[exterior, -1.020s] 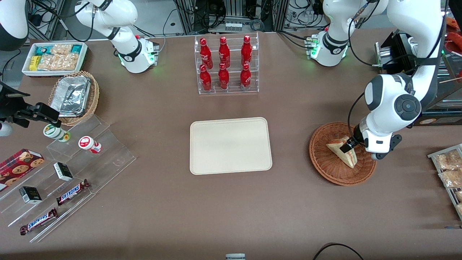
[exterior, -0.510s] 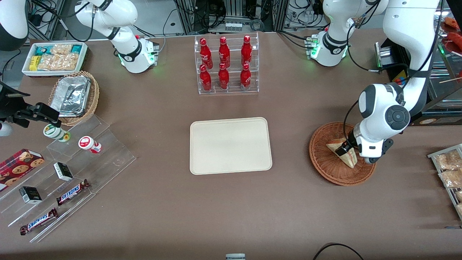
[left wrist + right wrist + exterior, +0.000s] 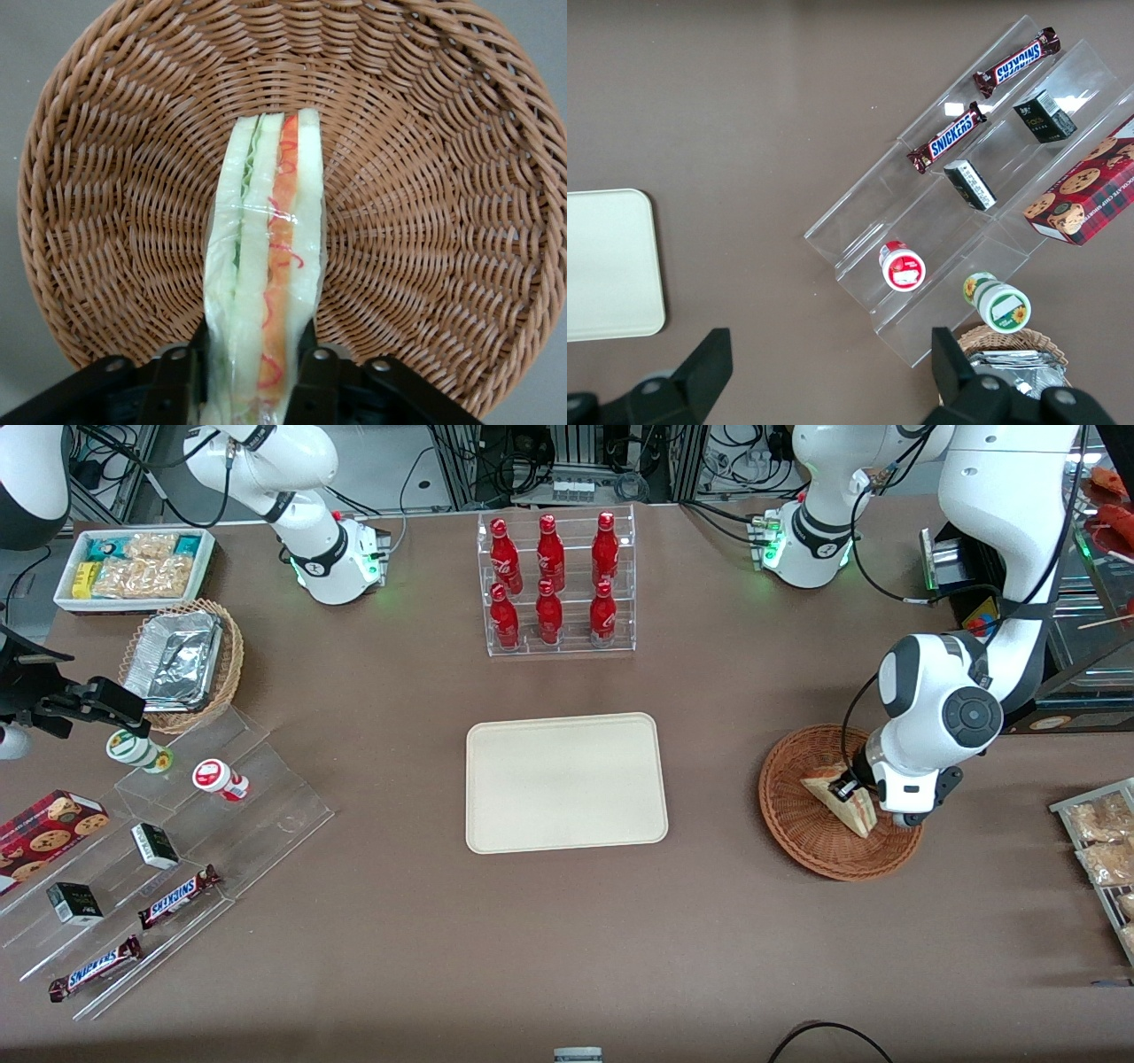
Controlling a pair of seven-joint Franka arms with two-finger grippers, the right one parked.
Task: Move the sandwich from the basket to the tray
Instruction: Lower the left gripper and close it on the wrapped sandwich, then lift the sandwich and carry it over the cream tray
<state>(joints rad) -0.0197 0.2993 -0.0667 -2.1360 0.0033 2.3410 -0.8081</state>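
The sandwich [image 3: 852,811] is a clear-wrapped wedge standing on edge in the round reddish-brown wicker basket [image 3: 797,834], toward the working arm's end of the table. My left gripper [image 3: 846,790] is down in the basket. In the left wrist view its black fingers [image 3: 182,376] press against both bread faces of the sandwich [image 3: 266,239], whose red and green filling edge faces the camera; basket [image 3: 425,177] weave surrounds it. The cream-beige tray [image 3: 565,781] lies bare at the table's middle, apart from the basket.
A clear rack of red bottles [image 3: 556,584] stands farther from the front camera than the tray. Acrylic steps with snack bars and boxes [image 3: 159,850], a tan basket of foil trays [image 3: 182,660] and a white bin [image 3: 133,567] sit toward the parked arm's end. Snack packets [image 3: 1103,841] lie beside the basket.
The left arm has dropped lower and shifted slightly toward the tray, bringing the gripper's fingers down around the sandwich. The sandwich stays in the basket.
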